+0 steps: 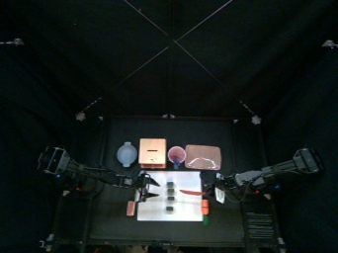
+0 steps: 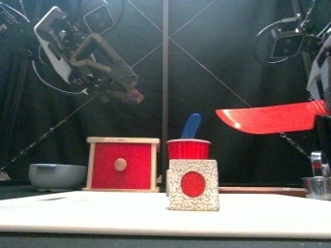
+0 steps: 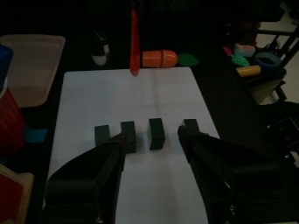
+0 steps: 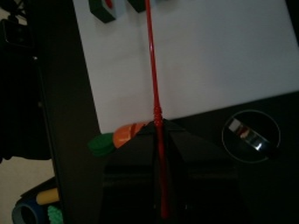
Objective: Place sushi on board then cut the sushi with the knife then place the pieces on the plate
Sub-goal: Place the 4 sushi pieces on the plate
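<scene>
sushi: four dark green blocks in a row on the white board, small gaps between them; the front view shows one end, white with a red centre
knives: two. The red knife is in the air right of the sushi, the blue knife stands in the red cup
left gripper: released, empty, just by the sushi row
right gripper: clenched on the red knife's handle
singles, far row left to right: bowl, wooden box, red cup, pink plate
also single: metal cutter and orange-green toy, right of the board
counter: black, board lies near middle
room: black curtains behind
</scene>
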{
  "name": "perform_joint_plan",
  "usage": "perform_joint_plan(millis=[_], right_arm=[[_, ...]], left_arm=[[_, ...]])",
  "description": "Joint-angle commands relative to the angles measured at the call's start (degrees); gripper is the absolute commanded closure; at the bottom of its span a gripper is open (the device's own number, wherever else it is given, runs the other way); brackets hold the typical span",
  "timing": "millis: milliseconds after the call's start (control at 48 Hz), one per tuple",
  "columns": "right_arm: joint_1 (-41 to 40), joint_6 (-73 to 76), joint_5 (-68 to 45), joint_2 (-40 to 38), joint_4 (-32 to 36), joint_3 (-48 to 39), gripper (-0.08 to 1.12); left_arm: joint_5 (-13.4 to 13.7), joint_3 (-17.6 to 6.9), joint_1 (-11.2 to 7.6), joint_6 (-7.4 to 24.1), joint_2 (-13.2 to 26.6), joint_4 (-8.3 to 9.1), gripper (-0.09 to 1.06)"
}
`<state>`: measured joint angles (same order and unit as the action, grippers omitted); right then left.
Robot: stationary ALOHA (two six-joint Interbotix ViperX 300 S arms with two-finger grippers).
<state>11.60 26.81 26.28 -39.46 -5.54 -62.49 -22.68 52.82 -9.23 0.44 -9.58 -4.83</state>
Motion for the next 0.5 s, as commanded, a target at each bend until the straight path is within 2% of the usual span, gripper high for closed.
perform_joint_plan(millis=[21,146,354,500], right_arm=[[-0.88,0.00,0.70,-1.76,-0.88,-0.70,0.59],[-1.23,-0.09,2.55,-2.46,-2.64,-2.02,0.53],[-2.90,0.00,5.54,-2.64,-2.99,-2.99,0.35],[-3.43,-0.09,6.42,-2.99,-2.55,-2.20,0.30]], left_arm=[[-0.53,-0.79,0.18,-0.09,-0.44,0.09,0.12],[-0.53,-0.70,0.18,-0.18,-0.26,0.09,0.12],[-0.62,-0.79,0.35,-0.18,0.44,0.00,0.12],[-0.53,-0.70,0.35,-0.18,0.79,-0.09,0.12]])
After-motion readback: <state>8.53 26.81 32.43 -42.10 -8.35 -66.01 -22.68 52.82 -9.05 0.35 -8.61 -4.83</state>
